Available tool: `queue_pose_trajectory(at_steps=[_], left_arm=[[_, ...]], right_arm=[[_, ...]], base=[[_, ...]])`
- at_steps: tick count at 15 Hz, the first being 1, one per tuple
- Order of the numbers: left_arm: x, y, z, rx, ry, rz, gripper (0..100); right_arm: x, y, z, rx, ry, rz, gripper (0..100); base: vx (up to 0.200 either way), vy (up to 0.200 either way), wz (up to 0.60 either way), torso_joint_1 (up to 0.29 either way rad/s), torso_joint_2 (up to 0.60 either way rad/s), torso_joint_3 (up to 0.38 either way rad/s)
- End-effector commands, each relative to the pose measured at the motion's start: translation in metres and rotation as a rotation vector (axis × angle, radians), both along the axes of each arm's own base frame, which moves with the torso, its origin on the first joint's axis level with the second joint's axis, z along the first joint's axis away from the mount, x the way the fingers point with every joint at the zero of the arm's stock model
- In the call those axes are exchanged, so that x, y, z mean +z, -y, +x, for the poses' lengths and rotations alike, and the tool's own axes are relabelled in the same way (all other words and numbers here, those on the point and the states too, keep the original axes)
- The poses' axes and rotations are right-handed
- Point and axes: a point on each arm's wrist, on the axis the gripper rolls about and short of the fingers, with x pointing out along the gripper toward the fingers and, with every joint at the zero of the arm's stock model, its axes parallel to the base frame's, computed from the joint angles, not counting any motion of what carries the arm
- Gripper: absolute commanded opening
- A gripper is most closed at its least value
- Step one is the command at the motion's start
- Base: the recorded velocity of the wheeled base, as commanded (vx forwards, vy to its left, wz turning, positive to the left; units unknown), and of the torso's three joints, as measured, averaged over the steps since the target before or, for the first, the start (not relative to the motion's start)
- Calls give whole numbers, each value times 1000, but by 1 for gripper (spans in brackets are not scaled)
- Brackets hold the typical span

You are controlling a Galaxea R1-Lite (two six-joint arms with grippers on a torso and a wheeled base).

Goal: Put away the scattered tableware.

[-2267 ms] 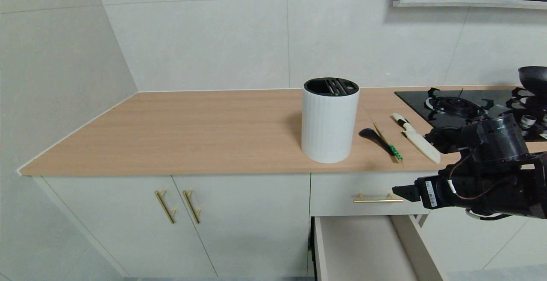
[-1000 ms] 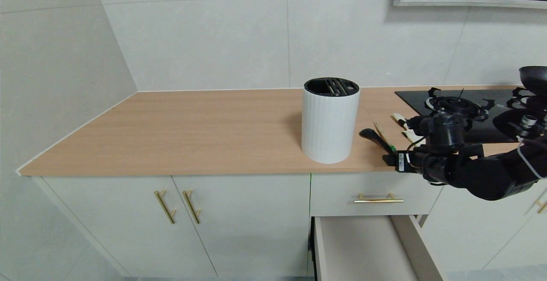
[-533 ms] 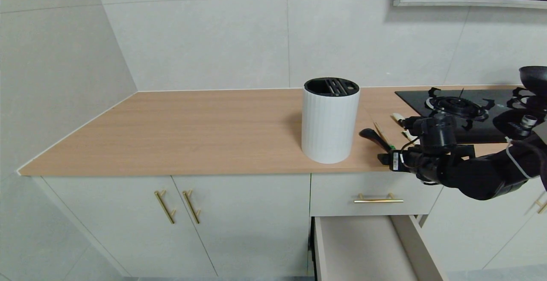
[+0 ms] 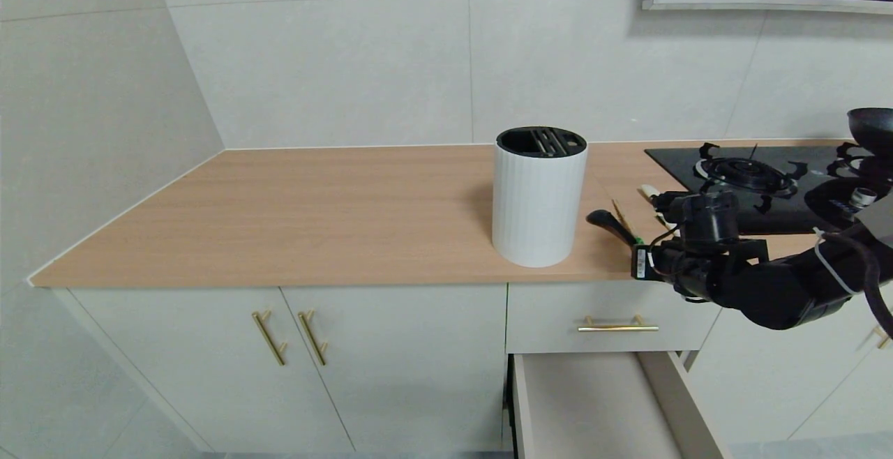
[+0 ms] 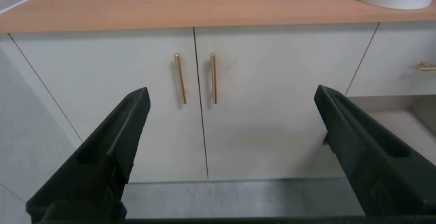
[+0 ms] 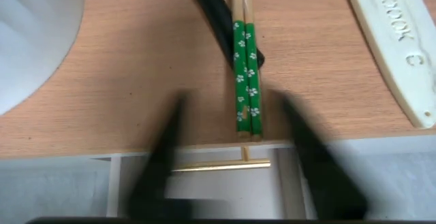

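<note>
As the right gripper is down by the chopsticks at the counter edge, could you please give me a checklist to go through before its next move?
1. Chopsticks together: ok, side by side, touching.
2. Right gripper closing: ok, fingers apart either side of their green ends.
3. Black spoon clear of the grasp: not ok, its handle lies against the chopsticks by the green part.
4. Knife clear: ok, apart on the other side.
5. Holder ready: ok, upright, slots open on top.
6. Left gripper out of the way: ok, open, facing the cabinet doors.
</note>
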Motion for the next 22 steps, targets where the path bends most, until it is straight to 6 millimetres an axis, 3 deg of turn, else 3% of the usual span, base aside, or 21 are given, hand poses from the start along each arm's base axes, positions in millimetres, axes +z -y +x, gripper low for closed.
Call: queue_pose_trajectory(at_steps=[1, 8, 11, 14, 16, 17, 18, 20, 22], left_arm=[[0, 0, 0, 0, -2, 0, 100], [0, 0, 0, 0, 0, 0, 100], [0, 0, 0, 0, -2, 0, 100], [0, 0, 0, 0, -2, 0, 100], [0, 0, 0, 0, 0, 0, 100], [0, 0, 0, 0, 0, 0, 100], [0, 0, 0, 0, -2, 0, 100], [0, 0, 0, 0, -2, 0, 100], [0, 0, 0, 0, 0, 0, 100]], right_arm=[[1, 0, 0, 0, 4, 1, 0], [18, 3, -9, -27, 42, -2, 0], [42, 9, -30, -21, 66, 5, 0], [78, 18, -66, 7, 32, 8, 0], [110, 26, -103, 86, 15, 43, 0], [116, 29, -113, 102, 1, 46, 0], [137, 34, -137, 148, -32, 64, 0], [155, 40, -165, 237, -105, 99, 0], [161, 43, -183, 318, -151, 132, 0]], base=[[0, 0, 0, 0, 0, 0], [0, 0, 0, 0, 0, 0], [0, 0, 0, 0, 0, 0], [0, 0, 0, 0, 0, 0], [0, 0, 0, 0, 0, 0], [0, 0, 0, 0, 0, 0], [0, 0, 0, 0, 0, 0], [0, 0, 0, 0, 0, 0], [0, 0, 0, 0, 0, 0]])
